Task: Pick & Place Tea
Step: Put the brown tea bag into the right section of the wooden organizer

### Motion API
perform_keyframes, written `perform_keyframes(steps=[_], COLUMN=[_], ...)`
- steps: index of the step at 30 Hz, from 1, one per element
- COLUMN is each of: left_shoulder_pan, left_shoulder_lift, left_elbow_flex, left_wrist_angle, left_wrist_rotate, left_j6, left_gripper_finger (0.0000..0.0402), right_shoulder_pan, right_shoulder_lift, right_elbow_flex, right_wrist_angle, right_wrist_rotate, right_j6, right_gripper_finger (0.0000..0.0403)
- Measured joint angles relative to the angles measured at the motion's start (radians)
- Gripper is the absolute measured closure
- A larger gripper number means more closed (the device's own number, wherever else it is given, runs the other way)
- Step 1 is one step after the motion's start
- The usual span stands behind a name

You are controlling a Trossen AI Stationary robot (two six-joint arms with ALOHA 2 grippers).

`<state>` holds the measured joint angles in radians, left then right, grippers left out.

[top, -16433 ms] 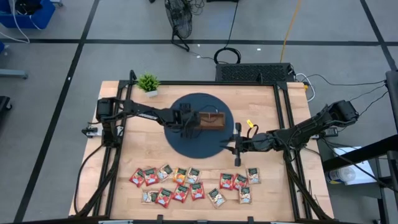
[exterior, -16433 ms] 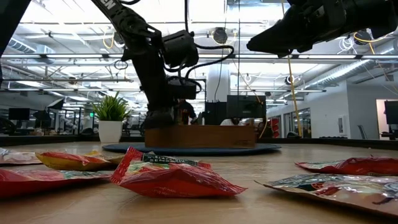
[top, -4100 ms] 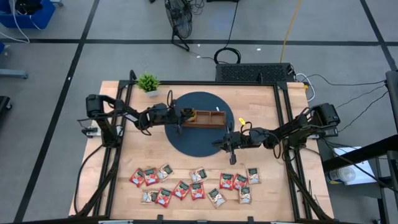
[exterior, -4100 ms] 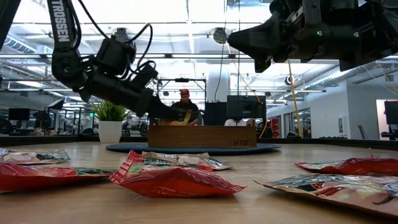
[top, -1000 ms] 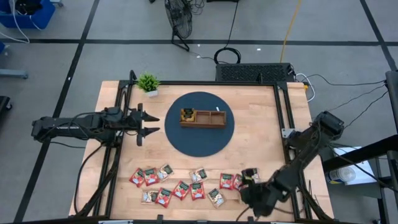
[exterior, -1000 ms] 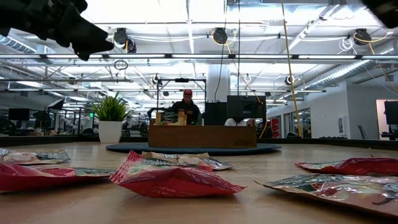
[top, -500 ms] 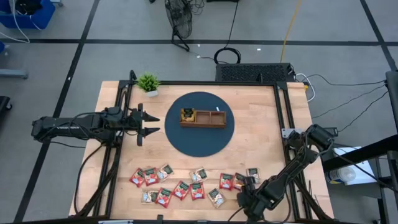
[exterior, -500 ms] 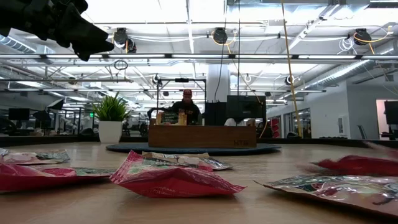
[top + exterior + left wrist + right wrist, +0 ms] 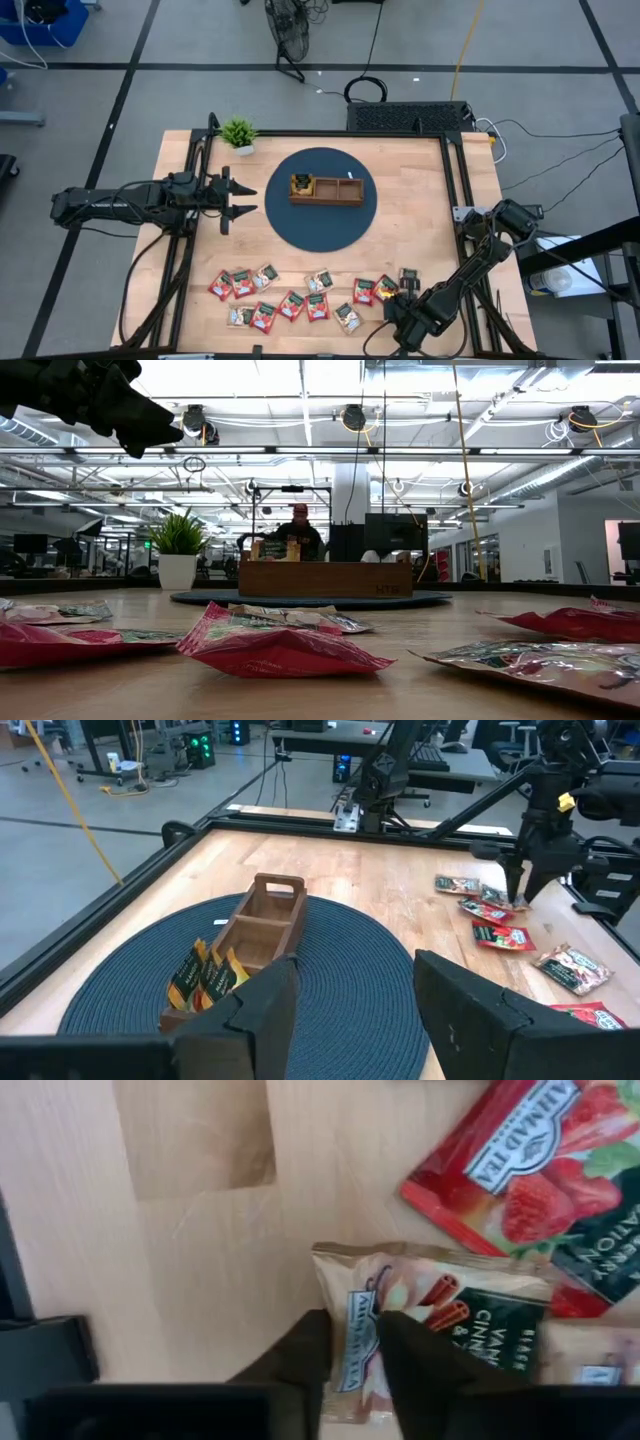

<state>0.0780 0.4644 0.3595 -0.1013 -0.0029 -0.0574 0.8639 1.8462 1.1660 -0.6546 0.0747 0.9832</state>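
Several tea sachets [image 9: 300, 298], red and beige, lie flat in a loose row near the table's near edge. My right gripper [image 9: 393, 303] stands over the row's right end, pointing steeply down, closing on a beige-and-green cinnamon sachet [image 9: 440, 1315]. A red strawberry sachet [image 9: 520, 1170] lies right beside it. The wooden tray [image 9: 326, 190] sits on a round dark mat [image 9: 320, 225]; a few sachets [image 9: 205, 975] stand in its left compartment. My left gripper [image 9: 235, 197] hangs open above the table's left side, clear of everything. My right gripper is about to pinch the cinnamon sachet by one sealed short edge [image 9: 352, 1295] between its two fingers. The fingers come from above, pointing steeply down. The sachet lies flat on the table, beside the neighbouring sachets.
A small potted plant [image 9: 238, 133] stands at the far left corner. Black frame rails [image 9: 455, 200] run along the table's sides. Bare wood shows between the mat and the row of sachets. In the low view a person [image 9: 297, 525] sits beyond the table, behind the tray.
My right gripper has come down onto the right end of the sachet row near the table's near edge, rolling about its own axis as it sank. The left arm has risen away from the tray and opened its gripper.
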Motion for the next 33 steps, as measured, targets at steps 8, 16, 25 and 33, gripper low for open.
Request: perform_keyframes(steps=[8, 16, 25, 33], left_shoulder_pan=[0.000, 0.000, 0.000, 0.000], left_shoulder_lift=[0.000, 0.000, 0.000, 0.000], left_elbow_flex=[0.000, 0.000, 0.000, 0.000], left_wrist_angle=[0.000, 0.000, 0.000, 0.001], left_wrist_rotate=[0.000, 0.000, 0.000, 0.000], left_j6=[0.000, 0.000, 0.001, 0.021], left_gripper_finger=[0.0199, 0.0199, 0.0199, 0.0199], right_shoulder_pan=[0.021, 0.028, -0.039, -0.185], right_shoulder_lift=[0.001, 0.000, 0.000, 0.000], right_elbow_flex=[0.108, 0.243, 0.169, -0.043], right_wrist_angle=[-0.014, -0.186, -0.131, 0.319], right_wrist_rotate=[0.039, 0.312, 0.887, 1.134], right_j6=[-0.022, -0.244, -0.796, -1.333], right_gripper_finger=[0.0397, 0.0400, 0.0402, 0.0402])
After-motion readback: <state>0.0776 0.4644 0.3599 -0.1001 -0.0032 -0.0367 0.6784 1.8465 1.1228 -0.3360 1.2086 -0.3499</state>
